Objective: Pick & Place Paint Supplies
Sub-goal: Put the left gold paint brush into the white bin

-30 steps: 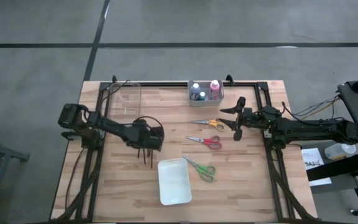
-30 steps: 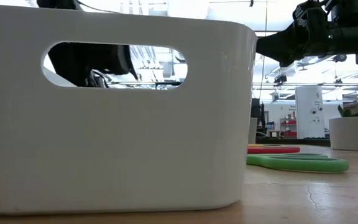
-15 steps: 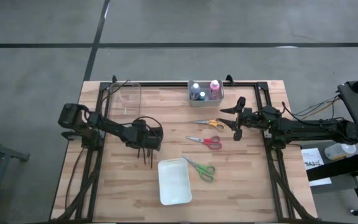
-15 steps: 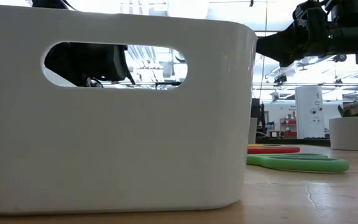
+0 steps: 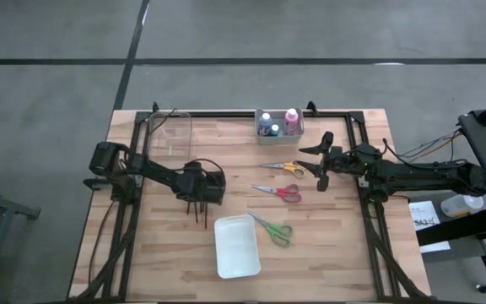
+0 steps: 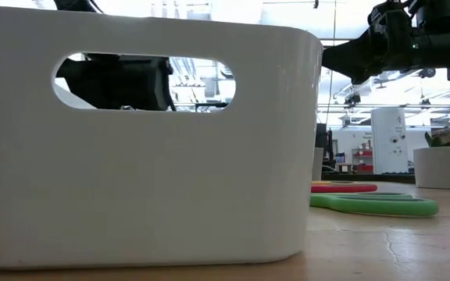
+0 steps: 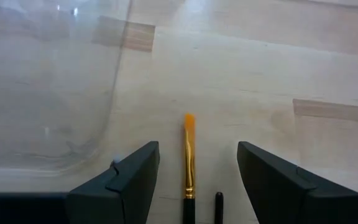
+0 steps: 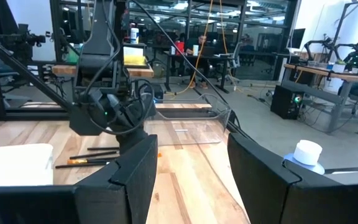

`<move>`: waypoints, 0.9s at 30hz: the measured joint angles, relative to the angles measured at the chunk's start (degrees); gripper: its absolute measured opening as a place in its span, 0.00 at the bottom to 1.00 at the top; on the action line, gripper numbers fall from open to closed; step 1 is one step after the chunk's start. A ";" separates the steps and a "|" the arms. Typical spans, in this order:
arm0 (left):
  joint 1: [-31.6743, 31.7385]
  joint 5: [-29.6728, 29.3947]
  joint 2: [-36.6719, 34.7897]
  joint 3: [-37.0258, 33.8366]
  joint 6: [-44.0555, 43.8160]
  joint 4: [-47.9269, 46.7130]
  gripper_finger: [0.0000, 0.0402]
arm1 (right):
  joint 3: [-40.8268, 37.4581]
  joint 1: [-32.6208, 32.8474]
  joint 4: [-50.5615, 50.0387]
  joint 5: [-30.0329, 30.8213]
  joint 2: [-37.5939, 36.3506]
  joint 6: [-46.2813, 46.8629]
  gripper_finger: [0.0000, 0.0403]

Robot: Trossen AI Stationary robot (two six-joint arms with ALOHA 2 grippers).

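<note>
In the high view my left gripper (image 5: 201, 194) hangs open over a few thin dark brushes (image 5: 197, 214) that lie flat on the wood, left of centre. Its wrist view shows the open fingers (image 7: 197, 149) on either side of an orange-tipped brush (image 7: 189, 155), apart from it. My right gripper (image 5: 319, 165) waits open right of the orange scissors (image 5: 283, 168). Red scissors (image 5: 280, 192) and green scissors (image 5: 273, 229) lie flat nearer the front. The capped bottles stand in a grey holder (image 5: 278, 123) at the far edge.
A white bin (image 5: 237, 246) stands near the front edge and fills the low view (image 6: 147, 140). A clear container (image 5: 169, 135) sits far left, close to my left gripper. Black frame rails run along the table's sides. Bare wood lies between the scissors and the brushes.
My left gripper has come down a little, over the brushes. The brushes, the scissors and my right arm have kept still.
</note>
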 joint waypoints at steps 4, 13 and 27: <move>0.65 2.94 0.14 1.81 -0.04 -3.27 0.58 | 0.00 0.00 -0.02 -0.02 0.00 0.00 0.48; 1.44 5.24 0.24 2.66 1.55 -6.10 0.54 | 0.00 0.00 -0.02 -0.02 -0.02 0.00 0.48; 1.81 4.78 0.79 2.63 1.39 -6.36 0.40 | 0.00 -0.04 -0.02 -0.01 0.00 0.00 0.48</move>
